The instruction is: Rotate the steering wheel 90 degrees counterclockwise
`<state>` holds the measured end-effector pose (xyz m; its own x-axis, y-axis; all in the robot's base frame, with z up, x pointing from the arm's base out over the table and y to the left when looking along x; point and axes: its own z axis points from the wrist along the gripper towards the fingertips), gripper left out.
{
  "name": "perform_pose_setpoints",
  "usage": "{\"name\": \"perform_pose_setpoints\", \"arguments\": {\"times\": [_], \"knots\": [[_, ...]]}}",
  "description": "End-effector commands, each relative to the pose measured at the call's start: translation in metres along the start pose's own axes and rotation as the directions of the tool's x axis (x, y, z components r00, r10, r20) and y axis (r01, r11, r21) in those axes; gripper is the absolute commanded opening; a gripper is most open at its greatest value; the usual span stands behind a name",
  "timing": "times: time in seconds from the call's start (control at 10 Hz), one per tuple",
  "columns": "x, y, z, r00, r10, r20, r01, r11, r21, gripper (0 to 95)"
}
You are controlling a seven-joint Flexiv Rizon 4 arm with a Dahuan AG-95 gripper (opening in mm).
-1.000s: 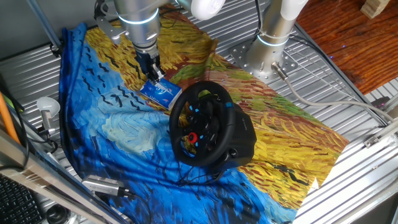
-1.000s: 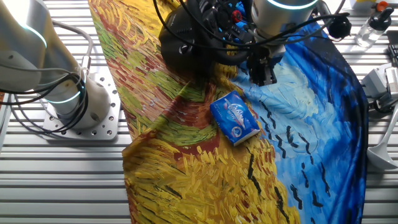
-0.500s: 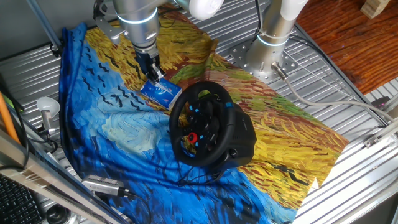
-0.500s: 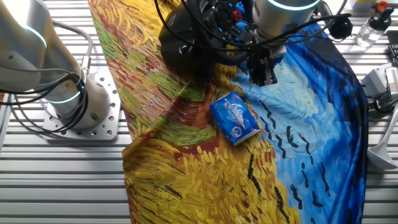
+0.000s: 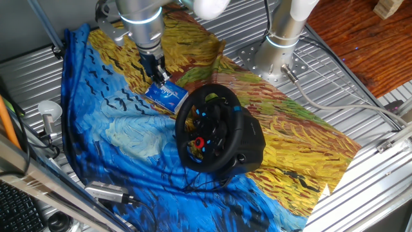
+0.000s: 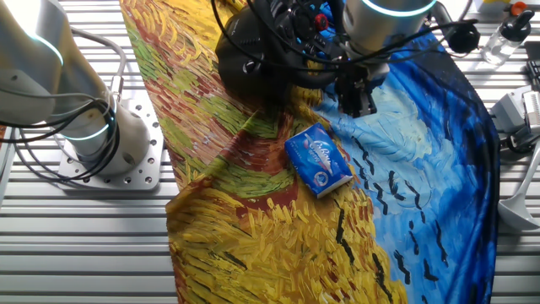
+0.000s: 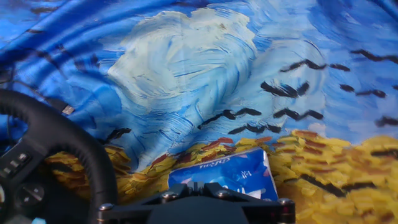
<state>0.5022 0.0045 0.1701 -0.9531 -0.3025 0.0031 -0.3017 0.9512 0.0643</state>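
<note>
My gripper (image 5: 156, 69) hung empty above the blue-and-white box (image 5: 165, 95), fingers close together, near the desk's far edge. The steering wheel (image 5: 207, 127) stood mid-desk, untouched. I judged this the approach step; next I needed to reach down to the box and grip.

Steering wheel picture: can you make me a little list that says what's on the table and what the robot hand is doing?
steering wheel: black, on a bulky base, untouched
red button: on the wheel's hub
cloth: blue and yellow painting print, under everything
small box: blue and white, lying beside the wheel
gripper: hangs above the cloth near the box, holding nothing; fingers open or shut is unclear
second arm: at the table edge
</note>
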Motion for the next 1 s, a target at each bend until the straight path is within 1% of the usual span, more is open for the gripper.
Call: {"name": "perform_pose_setpoints", "arguments": {"times": [0.1, 0.2, 0.3, 0.4, 0.5, 0.6, 0.7, 0.8, 0.9, 1.0], "knots": [[-0.010, 0.018, 0.007, 0.995, -0.095, -0.020, 0.090, 0.979, -0.185, 0.0], [-0.014, 0.029, 0.007, 0.990, -0.125, -0.063, 0.107, 0.967, -0.233, 0.0], [-0.019, 0.041, 0.004, 0.982, -0.178, -0.069, 0.152, 0.948, -0.280, 0.0], [-0.023, 0.062, -0.008, 0.975, -0.209, -0.076, 0.180, 0.941, -0.288, 0.0], [-0.028, 0.083, -0.022, 0.965, -0.242, -0.102, 0.202, 0.932, -0.299, 0.0], [-0.034, 0.088, -0.037, 0.952, -0.277, -0.127, 0.226, 0.921, -0.316, 0.0], [-0.038, 0.095, -0.047, 0.950, -0.275, -0.144, 0.218, 0.921, -0.324, 0.0], [-0.048, 0.106, -0.059, 0.950, -0.263, -0.165, 0.204, 0.929, -0.308, 0.0], [-0.051, 0.110, -0.062, 0.949, -0.263, -0.173, 0.205, 0.933, -0.295, 0.0], [-0.061, 0.121, -0.069, 0.946, -0.266, -0.185, 0.208, 0.936, -0.284, 0.0]]}}
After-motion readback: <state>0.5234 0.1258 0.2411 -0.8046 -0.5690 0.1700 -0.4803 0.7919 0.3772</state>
